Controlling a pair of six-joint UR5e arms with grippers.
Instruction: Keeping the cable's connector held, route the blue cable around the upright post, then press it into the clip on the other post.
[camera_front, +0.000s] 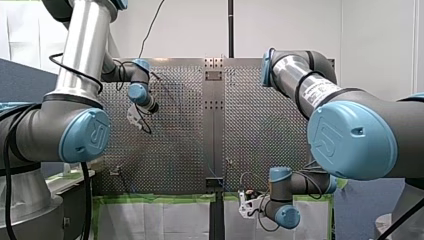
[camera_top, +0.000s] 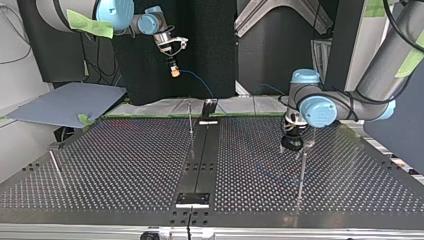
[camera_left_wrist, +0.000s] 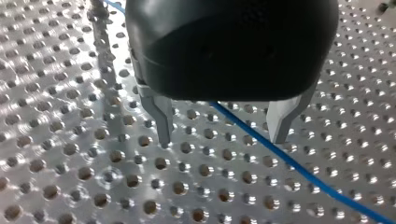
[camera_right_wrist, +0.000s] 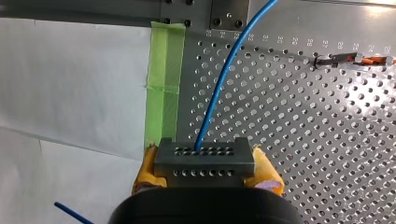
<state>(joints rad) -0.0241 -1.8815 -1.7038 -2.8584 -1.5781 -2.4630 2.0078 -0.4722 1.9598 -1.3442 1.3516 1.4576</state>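
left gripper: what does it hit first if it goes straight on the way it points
Likely the blue cable, crossing the gap between my left gripper's open fingers; just behind lies the perforated table. Depth is unclear.

Pale wall, black vertical pole, dark curtain opposite, grey-blue board, green tape edging white paper

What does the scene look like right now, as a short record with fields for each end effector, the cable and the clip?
Right end effector: shut on the grey connector, a yellow pad at each side
Left end effector: open, metal fingers astride the blue cable, low over the perforated table
Cable path: leaves the connector and runs out across the table
Clip: no cable in it
Stage: connector held, pressing into the clip not yet done
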